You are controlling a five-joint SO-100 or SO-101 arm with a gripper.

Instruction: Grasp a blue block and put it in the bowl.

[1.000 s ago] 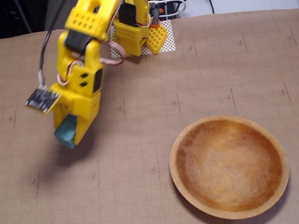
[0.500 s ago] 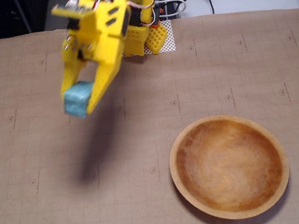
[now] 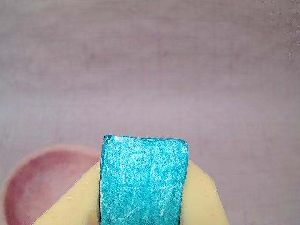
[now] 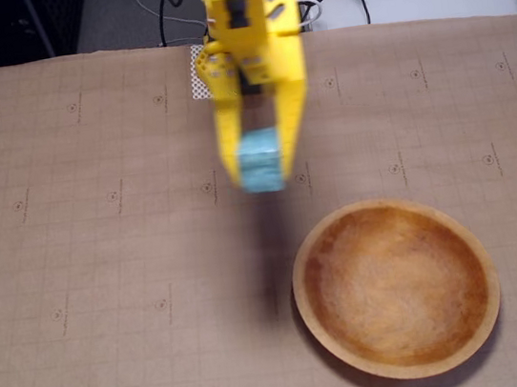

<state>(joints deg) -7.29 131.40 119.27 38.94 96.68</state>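
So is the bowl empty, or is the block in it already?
Empty. The bowl shows only bare wood; the gripper holds the blue block beside it.

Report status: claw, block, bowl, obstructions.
Yellow claw shut on small teal-blue rectangular block, held above the paper-covered table. Round wooden bowl empty, to the block's lower right in the fixed view. Nothing between them.
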